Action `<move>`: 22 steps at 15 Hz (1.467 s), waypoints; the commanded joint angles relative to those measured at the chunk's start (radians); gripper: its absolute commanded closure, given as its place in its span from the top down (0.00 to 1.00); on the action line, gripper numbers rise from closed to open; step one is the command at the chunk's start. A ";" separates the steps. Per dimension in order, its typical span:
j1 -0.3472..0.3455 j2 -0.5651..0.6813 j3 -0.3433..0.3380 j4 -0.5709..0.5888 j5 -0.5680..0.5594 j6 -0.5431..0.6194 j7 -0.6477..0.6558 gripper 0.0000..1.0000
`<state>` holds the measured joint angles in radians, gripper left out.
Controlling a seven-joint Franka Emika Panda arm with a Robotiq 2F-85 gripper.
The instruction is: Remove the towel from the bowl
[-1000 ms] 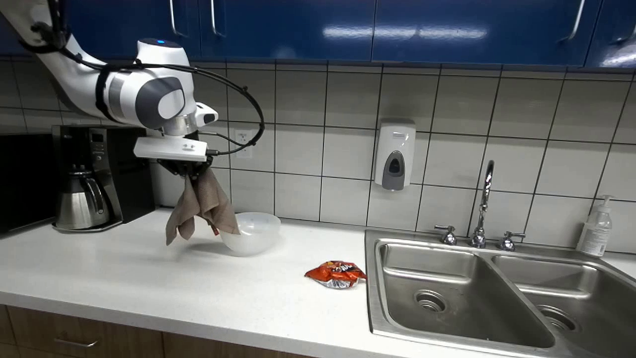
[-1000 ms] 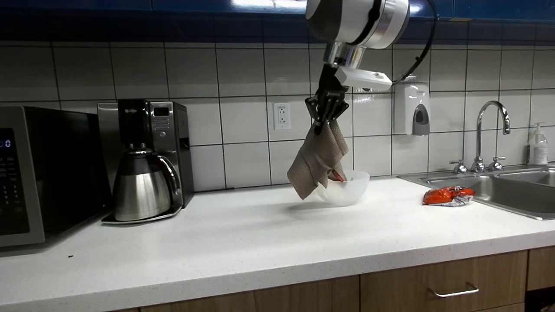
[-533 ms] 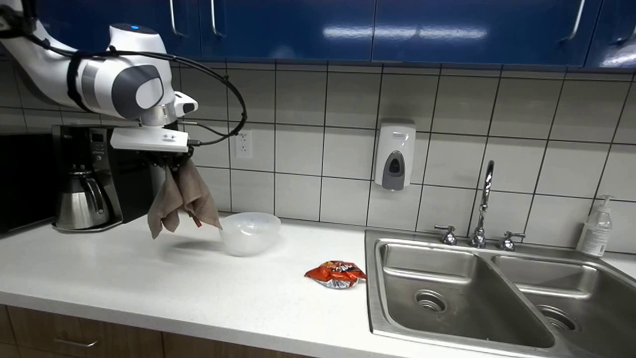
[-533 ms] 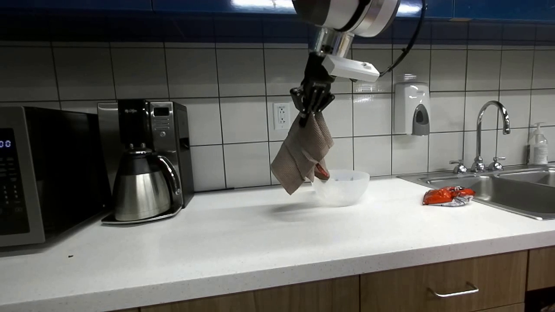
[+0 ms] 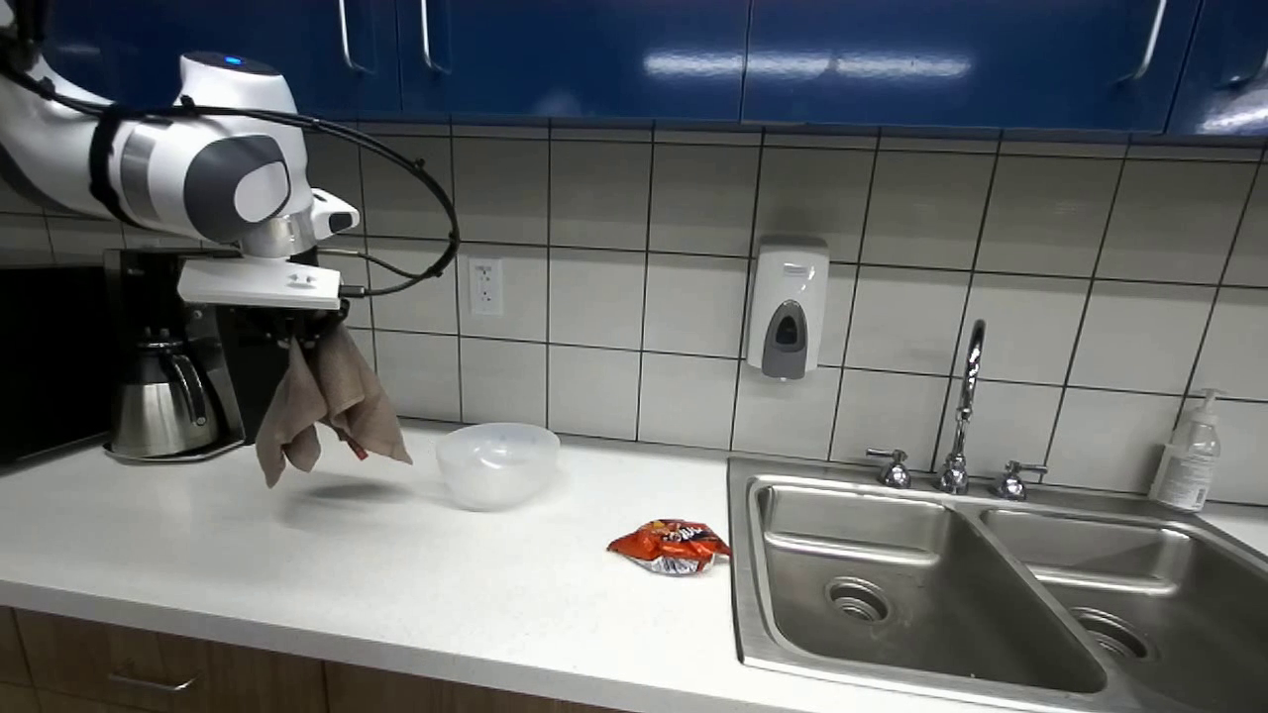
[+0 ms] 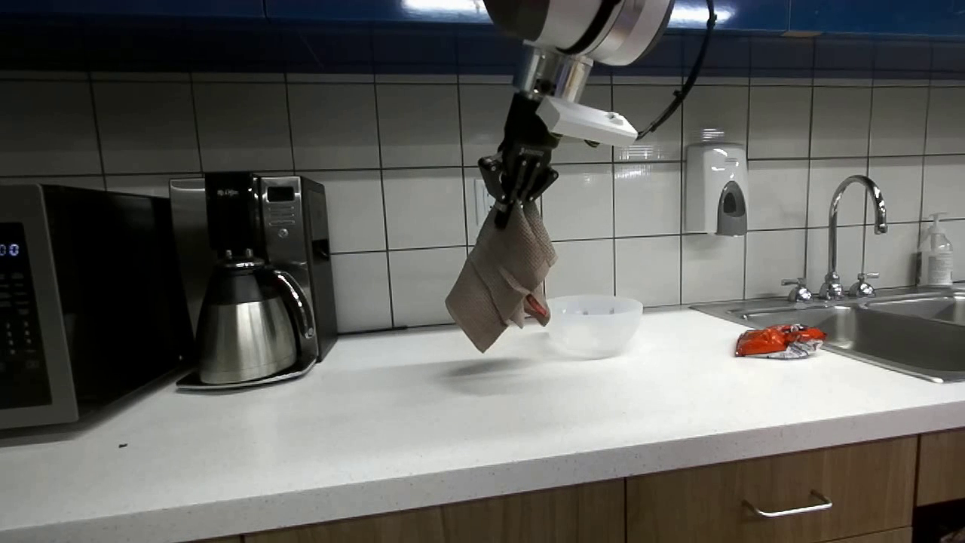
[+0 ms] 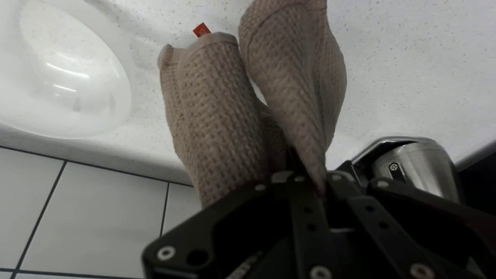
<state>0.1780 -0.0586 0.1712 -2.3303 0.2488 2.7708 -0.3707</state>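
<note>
Towel (image 6: 501,277): brown, hanging from your claw (image 6: 510,209) above the desk (image 5: 416,574), outside the bowl (image 5: 497,469) but near it.
Claw: clamped on the towel's gathered top.
Bowl: translucent, standing upright before the tiled wall (image 5: 594,294).
Red packet (image 5: 670,545): lying just beside the sink (image 5: 750,564).

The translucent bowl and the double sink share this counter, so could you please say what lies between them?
In an exterior view, a crumpled red snack bag lies between the translucent bowl and the double sink, nearer the sink.

Brn towel (image 6: 503,277) hangs in folds midair, nr upright translucent bowl (image 6: 595,332)
</note>
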 commanded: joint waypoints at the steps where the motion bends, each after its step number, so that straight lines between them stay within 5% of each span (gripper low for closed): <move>1: 0.024 0.018 -0.006 -0.003 0.031 -0.022 -0.041 0.01; 20: -0.038 0.232 0.064 0.011 0.063 -0.036 -0.090 0.01; 21: -0.042 0.240 0.065 0.012 0.060 -0.035 -0.084 0.27; 22: -0.048 0.243 0.069 0.013 0.061 -0.034 -0.084 0.30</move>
<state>0.1734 0.1716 0.2064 -2.3373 0.2935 2.7634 -0.4248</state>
